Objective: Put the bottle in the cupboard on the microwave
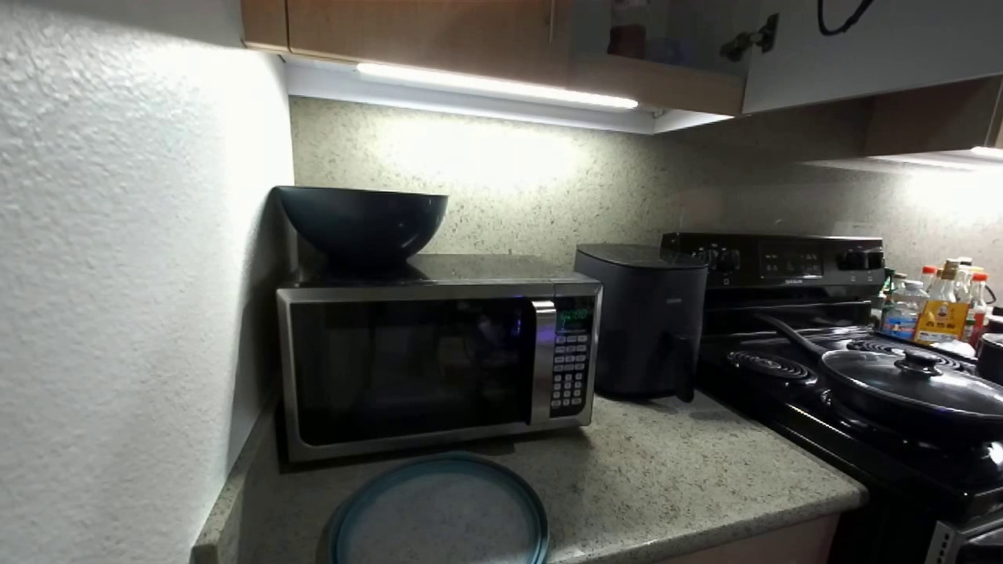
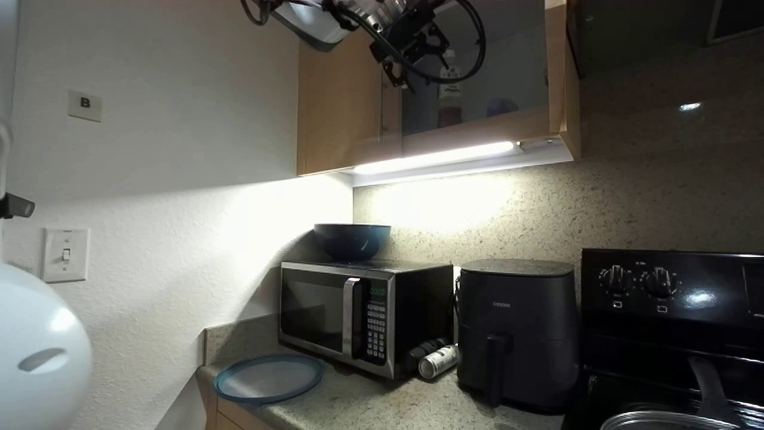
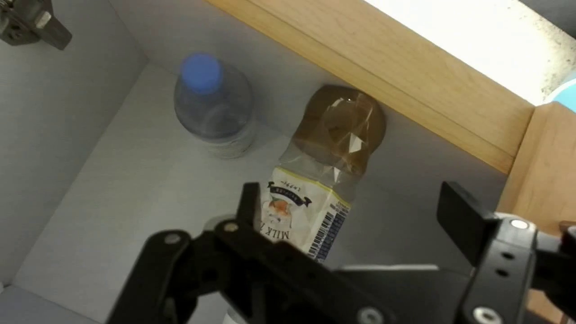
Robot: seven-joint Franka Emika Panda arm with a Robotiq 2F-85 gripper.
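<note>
In an exterior view, the bottle stands upright inside the light wood cupboard, white-labelled above and brown at its base. Seen close in the wrist view, the bottle shows its brown bottom and its label, its upper part hidden behind a finger. My gripper is open in front of it, its black fingers wide apart. The bottle overlaps the left part of the gap in that picture; I see no grip on it. Below the cupboard sits the silver-and-black microwave. The gripper hangs at the cupboard's opening.
A blue-capped bottle shares the shelf. The raised cupboard door is open beside the opening. A dark bowl rests on the microwave, a black air fryer to its right. A round blue-rimmed lid lies on the counter.
</note>
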